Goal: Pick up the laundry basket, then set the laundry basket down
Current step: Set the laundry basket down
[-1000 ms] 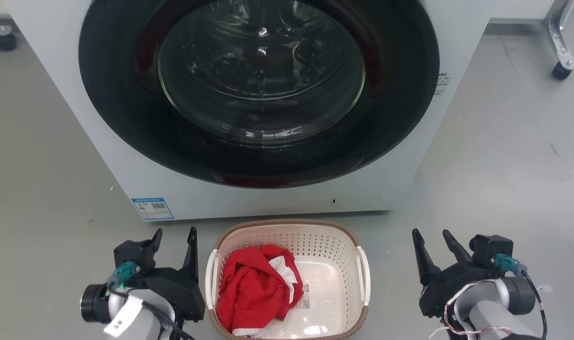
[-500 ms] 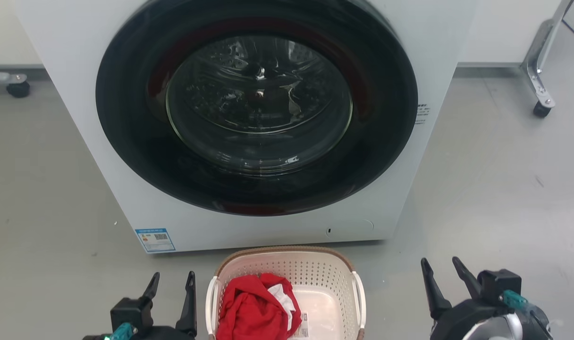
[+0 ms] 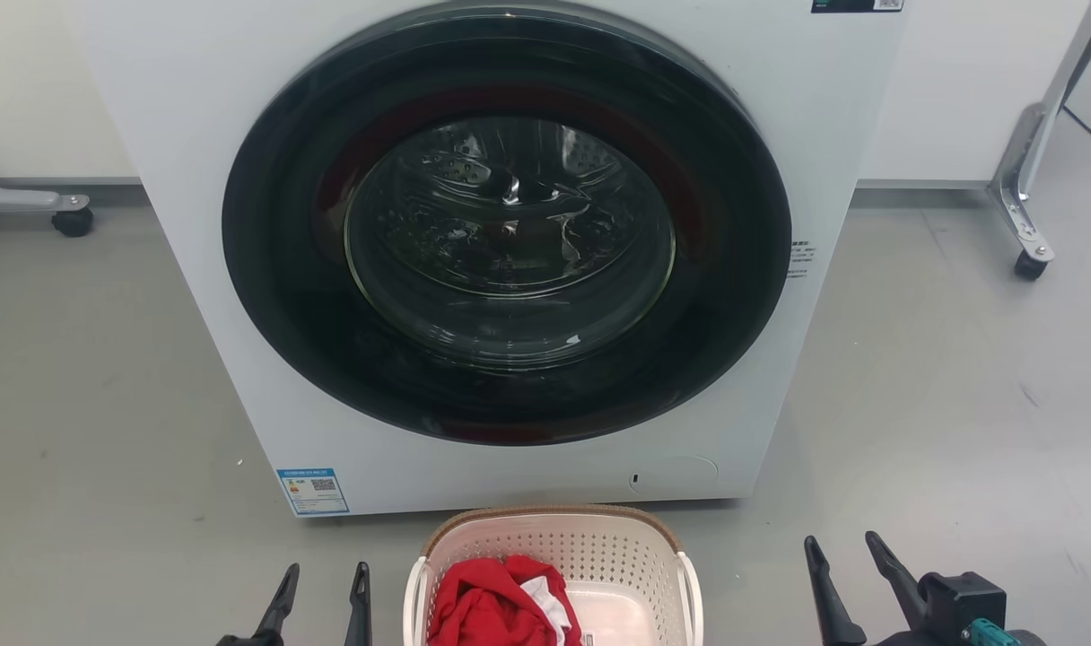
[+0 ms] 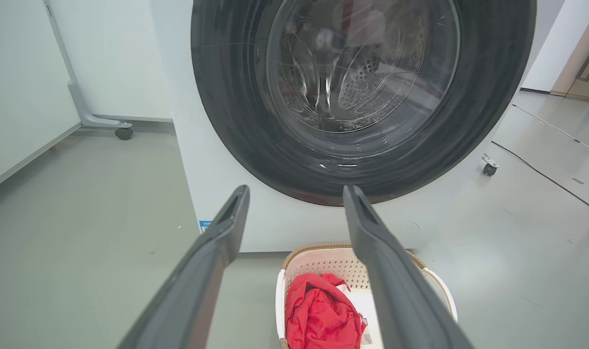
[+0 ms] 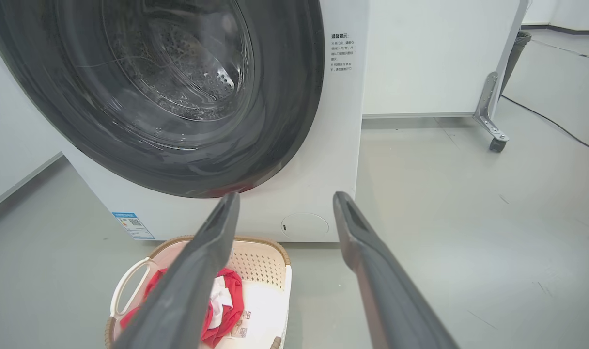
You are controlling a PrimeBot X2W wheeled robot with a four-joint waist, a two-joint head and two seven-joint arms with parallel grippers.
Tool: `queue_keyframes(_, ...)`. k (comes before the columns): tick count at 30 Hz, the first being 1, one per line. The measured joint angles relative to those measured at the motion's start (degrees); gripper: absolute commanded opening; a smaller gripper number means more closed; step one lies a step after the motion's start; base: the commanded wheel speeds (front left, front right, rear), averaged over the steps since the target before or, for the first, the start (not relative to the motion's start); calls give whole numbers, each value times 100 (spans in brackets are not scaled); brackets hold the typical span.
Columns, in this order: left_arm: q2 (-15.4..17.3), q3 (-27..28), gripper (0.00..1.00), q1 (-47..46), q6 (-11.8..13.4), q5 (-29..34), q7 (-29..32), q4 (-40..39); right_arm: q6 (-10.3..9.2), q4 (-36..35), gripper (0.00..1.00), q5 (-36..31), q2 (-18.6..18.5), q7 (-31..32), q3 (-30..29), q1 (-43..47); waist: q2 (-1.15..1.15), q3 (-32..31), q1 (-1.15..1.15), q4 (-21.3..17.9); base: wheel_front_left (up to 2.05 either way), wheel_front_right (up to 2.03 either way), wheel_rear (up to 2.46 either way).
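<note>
Head camera has tilted up, more of the washing machine (image 3: pixel 196 179) door showing.
Left gripper (image 3: pixel 327 568) and right gripper (image 3: pixel 841 538) both spread, empty; laundry basket (image 3: pixel 554 538) sits on the floor between them.

- Here's the laundry basket (image 3: pixel 599 549): cream-white plastic with rounded corners, walls dotted with small holes and a brown woven-look rim.
- It stands upright on the grey floor (image 3: pixel 106 449), mouth open to the top, with a white loop handle on each short side.
- It sits between the left gripper (image 3: pixel 326 574) and the right gripper (image 3: pixel 842 556), nearer the left one and touching neither.
- Inside, a crumpled red and white cloth (image 3: pixel 483 610) bunches toward the left gripper's side.
- Toward the right gripper's side the smooth base lies bare, with a small label (image 5: pixel 242 322).
</note>
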Motion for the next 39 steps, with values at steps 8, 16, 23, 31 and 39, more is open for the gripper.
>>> queue_keyframes(8, -13, 138, 100, 289, 4, 229, 0, -436, -107, -556, 100, -229, -19, 0, -156, 405, 0, -15, 1, 23, 0, 0, 0)
queue_keyframes(16, -77, 350, 100, 541, 5, 323, 0, -614, -158, -980, 100, -377, -119, 0, -420, 777, 0, -27, 1, 39, 0, 0, 0)
queue_keyframes(23, -146, 443, 100, 687, 5, 365, 0, -683, -194, -1366, 100, -566, -120, 0, -598, 913, 0, -28, 1, 35, 0, 0, 0)
queue_keyframes(31, -176, 480, 100, 687, 7, 401, 0, -743, -208, -1663, 100, -697, -119, -1, -716, 1078, 0, -24, 1, 42, 0, 0, 0)
queue_keyframes(39, -192, 491, 100, 687, 7, 413, 10, -770, -209, -1788, 100, -786, -103, -1, -831, 1173, 0, -39, 1, 64, 0, 0, 0)
